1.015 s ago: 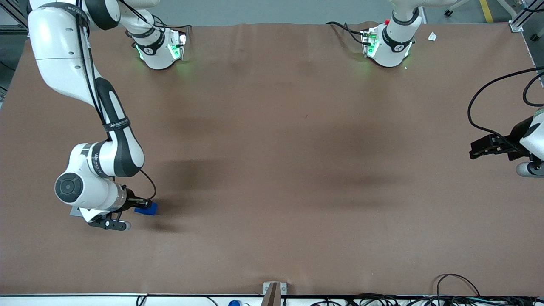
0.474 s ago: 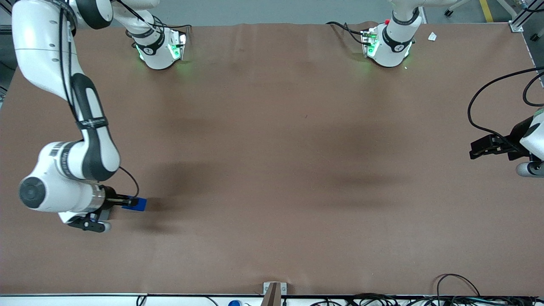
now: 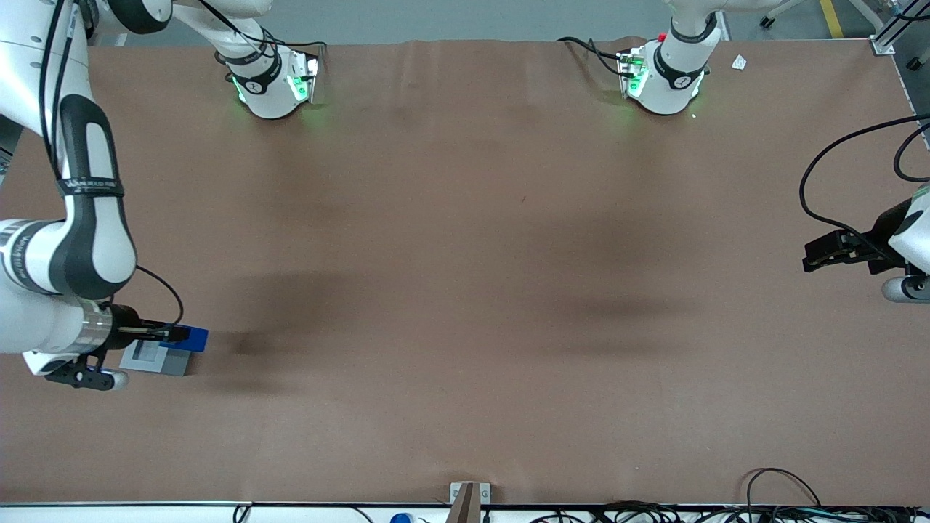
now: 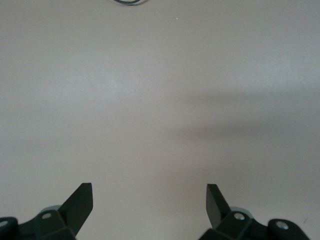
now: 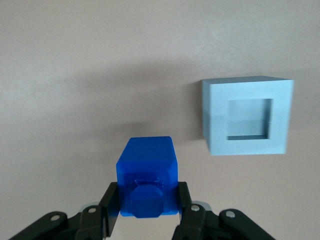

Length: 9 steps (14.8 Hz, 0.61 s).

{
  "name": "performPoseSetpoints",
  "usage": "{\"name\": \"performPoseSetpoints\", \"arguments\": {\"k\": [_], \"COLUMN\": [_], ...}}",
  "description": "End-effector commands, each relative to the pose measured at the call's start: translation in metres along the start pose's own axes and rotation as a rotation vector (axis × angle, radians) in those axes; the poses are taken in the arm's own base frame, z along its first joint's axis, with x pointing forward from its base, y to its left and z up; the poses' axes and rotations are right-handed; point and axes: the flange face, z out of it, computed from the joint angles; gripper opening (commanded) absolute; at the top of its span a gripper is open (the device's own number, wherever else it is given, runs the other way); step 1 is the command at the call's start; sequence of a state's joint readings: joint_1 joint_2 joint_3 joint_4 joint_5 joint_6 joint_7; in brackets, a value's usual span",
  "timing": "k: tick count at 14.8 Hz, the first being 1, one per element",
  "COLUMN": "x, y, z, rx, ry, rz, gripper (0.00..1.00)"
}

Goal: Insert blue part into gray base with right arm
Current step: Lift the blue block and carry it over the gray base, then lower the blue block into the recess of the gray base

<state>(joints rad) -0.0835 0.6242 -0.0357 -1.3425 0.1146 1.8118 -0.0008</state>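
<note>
My right arm's gripper [image 3: 176, 335] is shut on the blue part [image 3: 192, 338], a small bright blue block held above the table at the working arm's end. In the right wrist view the blue part [image 5: 147, 176] sits clamped between the two black fingers [image 5: 111, 199] of the gripper [image 5: 147, 200]. The gray base [image 3: 152, 357] rests on the table just below the gripper, slightly nearer the front camera, partly covered by the blue part. Its square recess faces up, and the gray base [image 5: 246, 116] lies beside the blue part, apart from it.
The brown table [image 3: 465, 290] runs wide toward the parked arm's end. Both arm bases [image 3: 272, 83] [image 3: 665, 80] stand at the edge farthest from the front camera. A metal bracket [image 3: 468, 497] and cables line the edge nearest the camera.
The right arm has carried the blue part toward its own end of the table and slightly away from the front camera. The gray base, earlier hidden under the wrist, now shows.
</note>
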Motion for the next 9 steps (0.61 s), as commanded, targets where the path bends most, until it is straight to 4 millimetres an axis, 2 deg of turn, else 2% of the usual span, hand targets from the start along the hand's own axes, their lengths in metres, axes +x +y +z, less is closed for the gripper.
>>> {"name": "performPoseSetpoints", "arguments": {"k": [1,5,9], "x": [-0.004,-0.005,-0.004], "y": [0.032,0.065,0.072], "z": [-0.013,-0.015,-0.012], "rx": [-0.001,-0.015,-0.043], "ry": [-0.006,-0.004,-0.007], "rz": [-0.033,-0.064,-0.073], "gripper": [0.00,0.00,0.00]}}
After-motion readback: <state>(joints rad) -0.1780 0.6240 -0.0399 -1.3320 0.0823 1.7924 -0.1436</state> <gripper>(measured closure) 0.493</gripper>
